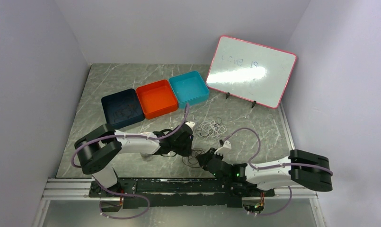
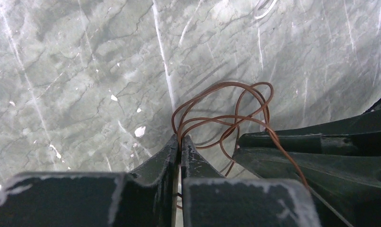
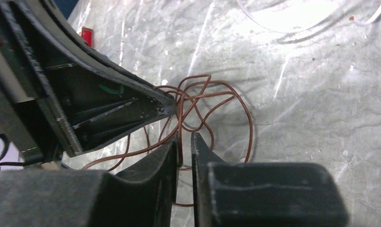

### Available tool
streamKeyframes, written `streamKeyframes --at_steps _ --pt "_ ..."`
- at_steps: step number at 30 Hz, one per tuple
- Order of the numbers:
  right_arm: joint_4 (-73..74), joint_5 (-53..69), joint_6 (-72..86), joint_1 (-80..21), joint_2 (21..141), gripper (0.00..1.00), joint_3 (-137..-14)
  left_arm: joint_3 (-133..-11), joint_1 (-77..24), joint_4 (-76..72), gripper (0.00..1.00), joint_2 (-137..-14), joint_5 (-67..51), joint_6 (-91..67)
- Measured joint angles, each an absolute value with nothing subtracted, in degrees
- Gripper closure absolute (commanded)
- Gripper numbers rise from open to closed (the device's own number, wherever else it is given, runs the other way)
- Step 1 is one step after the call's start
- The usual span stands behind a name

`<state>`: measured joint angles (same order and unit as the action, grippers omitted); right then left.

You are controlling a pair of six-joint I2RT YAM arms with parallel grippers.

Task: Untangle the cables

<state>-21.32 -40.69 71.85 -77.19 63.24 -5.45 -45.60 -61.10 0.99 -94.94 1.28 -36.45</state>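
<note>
All the views show the thin brown looped wire cable [image 2: 217, 118]; the overhead view adds white squiggly cables [image 1: 211, 127]. The left gripper [image 2: 180, 142] clamps the brown one, while the right gripper [image 3: 184, 142] stands barely parted around a strand.

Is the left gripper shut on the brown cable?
Yes, the left gripper pinches the brown cable between fingertips that meet.

The brown cable [image 2: 226, 83] is partly hidden beneath the left pincer [image 2: 180, 138].

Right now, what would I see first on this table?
Probably the pink-framed whiteboard propped at the far right, and the dark blue tray, orange tray and teal tray lined up beside it. Near the front, the left gripper and right gripper meet over a tangle of brown wire.
</note>
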Motion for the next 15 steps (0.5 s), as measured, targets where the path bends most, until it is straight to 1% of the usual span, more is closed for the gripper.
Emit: streamKeyframes --at_steps 4,10,13,15 --pt "-19.88 -40.73 69.63 -77.21 59.27 0.67 -5.48 -45.17 -61.23 2.66 0.93 -93.71 2.22 -36.49" --pt "-15.18 -40.93 64.93 -77.21 51.53 0.54 -6.42 -42.5 -60.73 7.62 0.93 -88.25 5.41 -36.88" --pt "-11.79 -40.95 62.57 -77.19 47.24 0.5 -7.2 -41.36 -60.01 9.54 0.93 -84.71 6.61 -37.08" --pt "-9.58 -41.01 61.25 -77.21 44.84 0.49 -7.55 -40.95 -59.44 10.72 0.93 -82.35 7.51 -37.1"
